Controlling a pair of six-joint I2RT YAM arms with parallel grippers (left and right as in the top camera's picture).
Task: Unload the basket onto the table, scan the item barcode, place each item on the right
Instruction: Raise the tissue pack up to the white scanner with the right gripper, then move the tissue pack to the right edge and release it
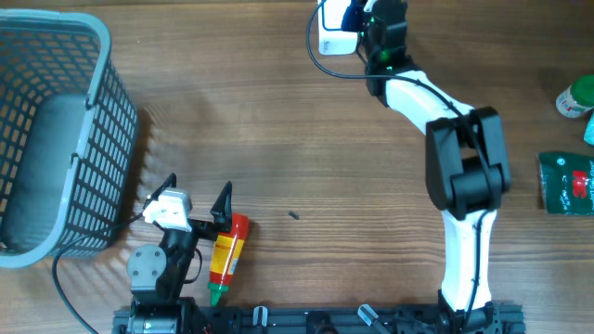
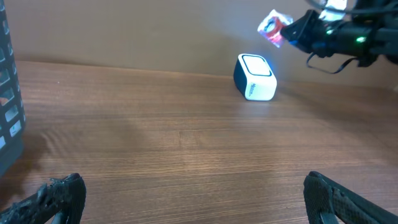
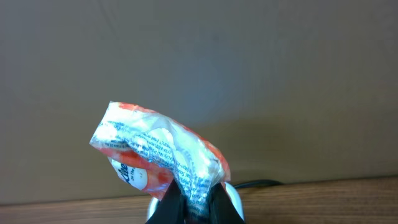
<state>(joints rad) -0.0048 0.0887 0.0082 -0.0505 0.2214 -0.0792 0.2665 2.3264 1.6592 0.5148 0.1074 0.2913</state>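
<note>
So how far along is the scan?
Done: the right gripper is shut on the red-and-white packet, lifted clear of the table. In hand: it holds the packet close above the white scanner. Left: a read cannot be confirmed from here; the open left gripper sits empty by the bottle.

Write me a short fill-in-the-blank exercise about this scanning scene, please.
1. The right end effector holds a red-and-white packet over the white scanner; the left end effector holds ____.
2. The left end effector's jaws stand ____.
3. The grey basket stands on the robot's ____ side.
4. The red-and-yellow bottle lies beside the ____ end effector.
Missing words: nothing; open; left; left.
</note>
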